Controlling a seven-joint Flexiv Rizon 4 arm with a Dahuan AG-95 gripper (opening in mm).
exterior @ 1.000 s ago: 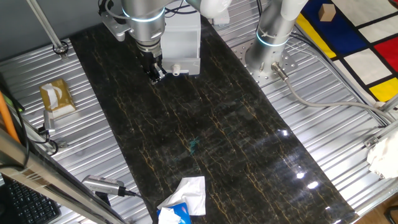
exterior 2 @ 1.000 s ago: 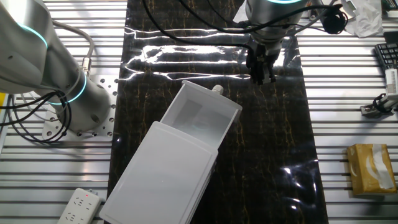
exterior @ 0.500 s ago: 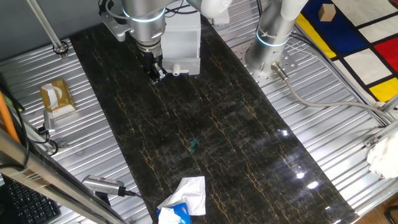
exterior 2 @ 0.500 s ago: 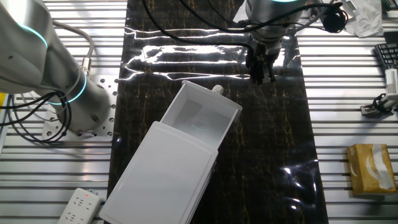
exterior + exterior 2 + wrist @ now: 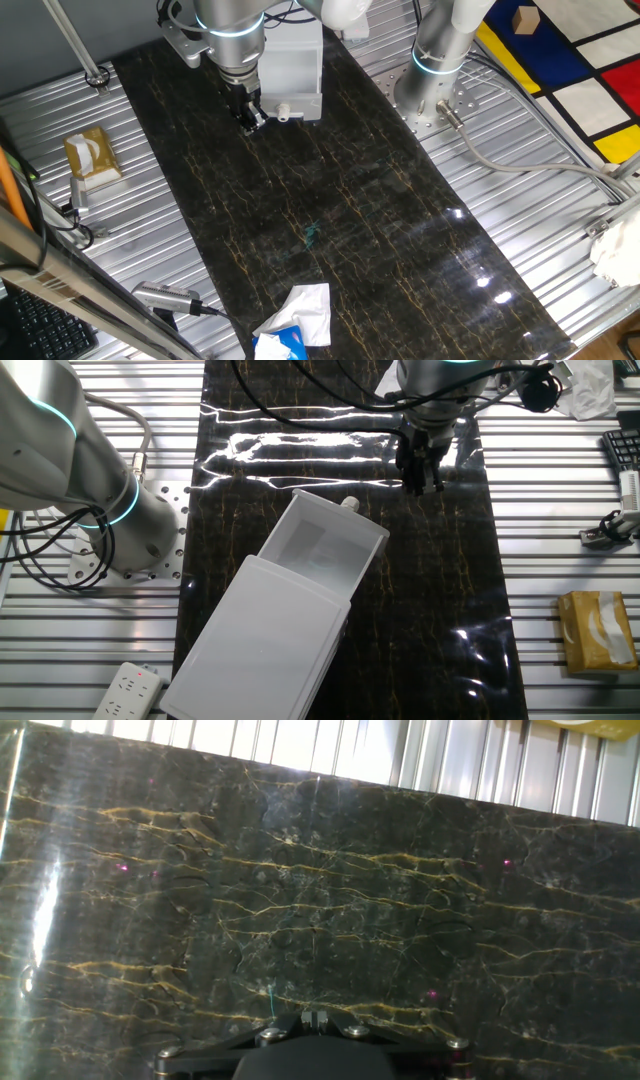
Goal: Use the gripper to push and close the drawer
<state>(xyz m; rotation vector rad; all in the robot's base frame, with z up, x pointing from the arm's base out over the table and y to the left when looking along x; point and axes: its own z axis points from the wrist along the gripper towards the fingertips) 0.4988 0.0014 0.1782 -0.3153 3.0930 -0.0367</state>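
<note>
arm upright, wrist pointing down; tool (image 5: pixel 250 122) (image 5: pixel 419 484) (image 5: pixel 310 1017) well above surface, fingers pressed together, empty.

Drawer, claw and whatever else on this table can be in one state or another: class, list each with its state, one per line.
Drawer: pulled partly out of its white housing, knob toward the claw.
Claw: fingers together, shut on nothing, beside the knob, apart from it.
Tissue box: open, a tissue sticking up.
Crumpled tissue: lying loose at the mat's edge.
</note>
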